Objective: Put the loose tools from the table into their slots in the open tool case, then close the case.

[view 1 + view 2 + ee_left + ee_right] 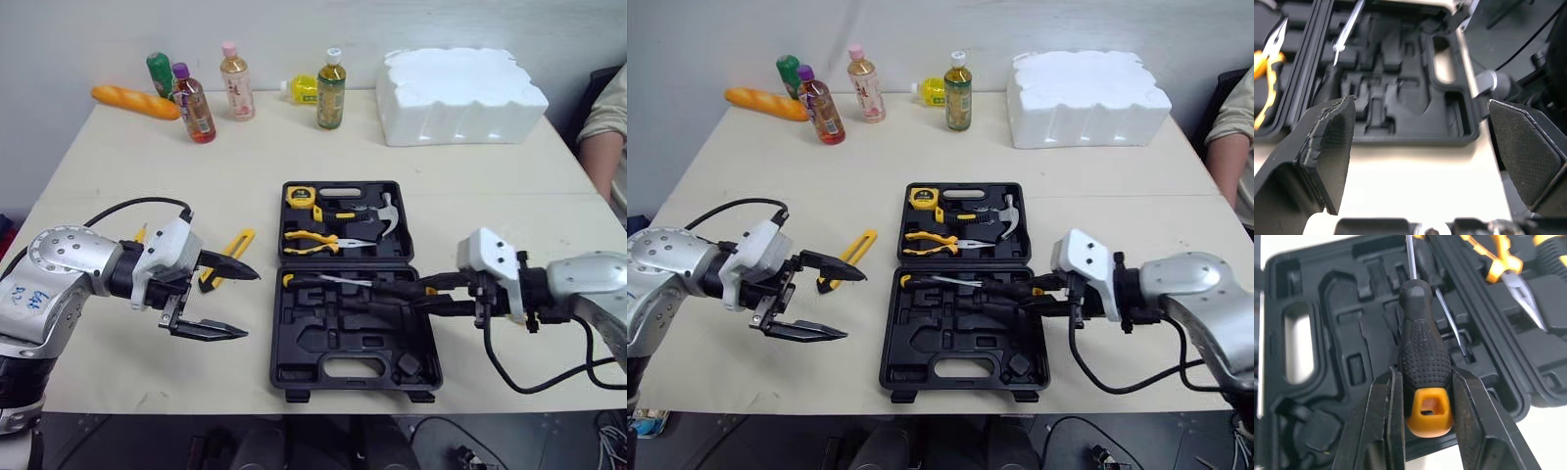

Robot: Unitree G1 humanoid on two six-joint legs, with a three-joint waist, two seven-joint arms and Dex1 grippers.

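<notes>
Our left pincer (251, 305) hangs released beside the tool case (299, 377). Our right pincer (1425, 382) grasps a black screwdriver (1420, 347) over it.

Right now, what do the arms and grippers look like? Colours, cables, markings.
Left arm and right arm: silver shells, white wrist housings, each trailing a black cable. Blue handwriting on the left arm's pale patch. Left gripper and right gripper: two black fingers each; left pads dimpled, one edge frayed.
</notes>
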